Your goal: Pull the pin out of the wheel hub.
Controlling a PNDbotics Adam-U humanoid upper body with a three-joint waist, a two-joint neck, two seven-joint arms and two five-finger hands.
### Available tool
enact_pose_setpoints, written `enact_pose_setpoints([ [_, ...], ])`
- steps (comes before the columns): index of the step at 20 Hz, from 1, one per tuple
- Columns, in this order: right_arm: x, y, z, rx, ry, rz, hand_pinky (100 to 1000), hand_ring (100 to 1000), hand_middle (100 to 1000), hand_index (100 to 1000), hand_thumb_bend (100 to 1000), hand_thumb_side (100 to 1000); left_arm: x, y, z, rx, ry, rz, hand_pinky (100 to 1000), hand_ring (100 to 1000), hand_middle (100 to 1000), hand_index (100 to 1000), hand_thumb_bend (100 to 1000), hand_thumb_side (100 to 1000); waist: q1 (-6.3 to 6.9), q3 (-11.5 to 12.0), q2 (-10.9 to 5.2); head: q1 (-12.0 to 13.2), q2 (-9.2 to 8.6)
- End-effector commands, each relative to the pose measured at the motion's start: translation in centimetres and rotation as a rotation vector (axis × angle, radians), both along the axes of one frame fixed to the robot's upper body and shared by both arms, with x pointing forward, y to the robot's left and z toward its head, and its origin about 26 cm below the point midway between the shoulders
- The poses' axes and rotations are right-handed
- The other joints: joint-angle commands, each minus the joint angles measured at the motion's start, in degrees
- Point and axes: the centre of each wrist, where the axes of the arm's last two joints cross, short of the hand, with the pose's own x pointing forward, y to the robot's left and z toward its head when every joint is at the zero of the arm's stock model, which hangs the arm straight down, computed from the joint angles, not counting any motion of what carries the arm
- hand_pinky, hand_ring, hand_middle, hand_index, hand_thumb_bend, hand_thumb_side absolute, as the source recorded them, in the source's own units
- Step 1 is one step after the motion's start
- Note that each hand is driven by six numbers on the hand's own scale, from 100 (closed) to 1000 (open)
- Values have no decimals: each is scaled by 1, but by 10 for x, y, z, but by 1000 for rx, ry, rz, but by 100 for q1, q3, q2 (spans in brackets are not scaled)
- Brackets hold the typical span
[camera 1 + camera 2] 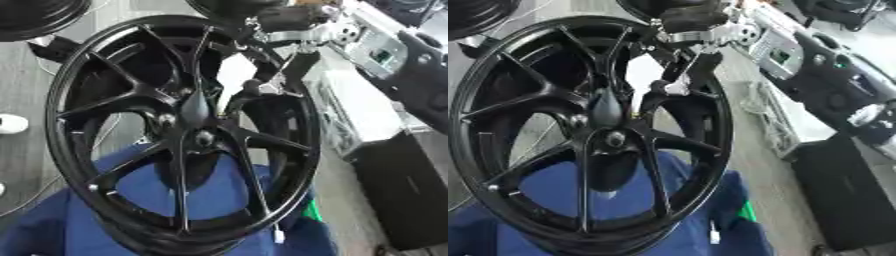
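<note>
A: Black wheel hub [179, 135] lying face up, tilted, filling most of both views; spokes meeting at the centre boss [203, 138]. Resting on blue cloth [52, 230] below.

B: Pin?

A: Dark, teardrop-shaped piece [606, 109] just above the centre, between the spokes. Probably the pin, hard to confirm.

B: Hands?

A: Right hand [682, 70] coming down from the upper right, black with silver joints, reaching through the spoke gap near the top of the rim. Dark fingers [248, 90] pointing down toward the centre, ending beside a white piece. Touching or gripping it: cannot tell. Open or closed: cannot tell either, fingers merging with the black spokes.

B: Left hand?

A: Seen in neither view.

B: Surroundings?

A: Second black wheel [35, 17] at the top left corner. White-grey equipment [354, 107] to the right, black box [407, 190] lower right. Small green bit [747, 212] at the cloth edge, white object [10, 123] at the left edge.
</note>
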Motion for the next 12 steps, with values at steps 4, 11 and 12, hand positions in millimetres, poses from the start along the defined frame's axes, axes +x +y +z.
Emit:
enact_pose_setpoints([
  [4,-5,-10,19,-22,-14,-30,739,548,218,318,100,415,0,3,10,38,-24,-10,714,808,746,767,100,821,20,30,-62,-66,-72],
  [11,-7,-14,24,12,-27,-48,735,528,197,298,100,399,0,3,9,39,-23,-6,715,809,746,767,100,823,-2,35,-46,-111,-50],
  [12,-7,-14,25,21,-30,-50,734,524,193,294,100,394,0,3,9,40,-23,-6,715,809,746,767,100,823,-3,33,-44,-116,-50],
])
